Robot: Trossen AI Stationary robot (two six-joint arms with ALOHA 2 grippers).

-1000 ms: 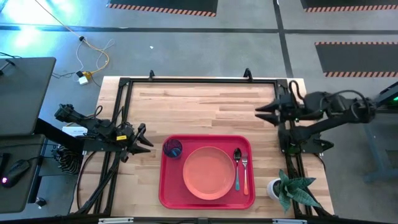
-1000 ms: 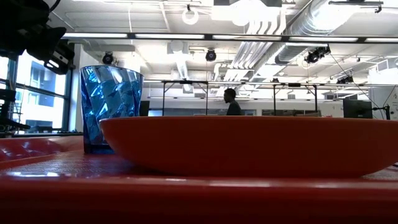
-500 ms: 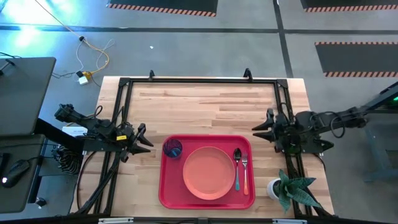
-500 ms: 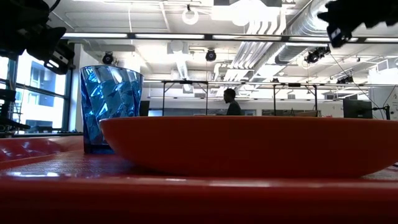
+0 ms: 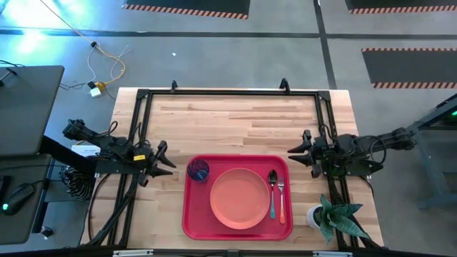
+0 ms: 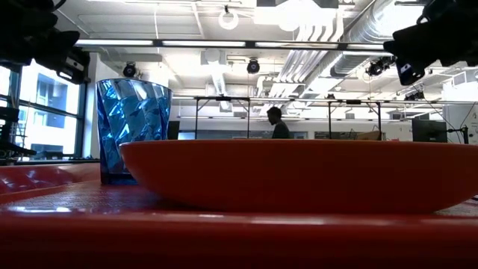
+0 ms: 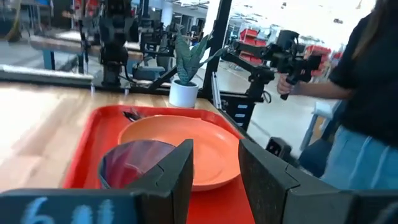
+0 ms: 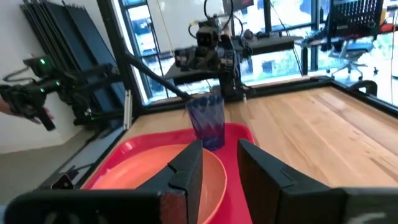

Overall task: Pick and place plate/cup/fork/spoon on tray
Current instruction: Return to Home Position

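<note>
The red tray (image 5: 193, 214) lies at the table's near middle. On it rest the salmon-orange plate (image 5: 239, 198), the blue cup (image 5: 198, 170) upright at its far left corner, and the blue-handled spoon (image 5: 272, 194) beside the orange-handled fork (image 5: 280, 196) at its right. My left gripper (image 5: 171, 161) hovers open and empty just left of the tray. My right gripper (image 5: 292, 153) hovers open and empty just right of the tray's far right corner. The left wrist view shows the cup (image 7: 134, 163) and the plate (image 7: 199, 146); the right wrist view shows the cup (image 8: 207, 120) and the plate (image 8: 161, 168).
A small potted plant (image 5: 325, 214) stands at the table's near right corner. A black metal frame (image 5: 228, 93) runs round the table's edge. Bare wood (image 5: 235, 125) stretches beyond the tray toward the far edge. People stand in the room beyond (image 7: 367, 93).
My right gripper has drawn from the table's far right toward the near edge and down, ending beside the tray's far right corner, with its arm folding in. My left gripper and everything on the tray have kept still.
</note>
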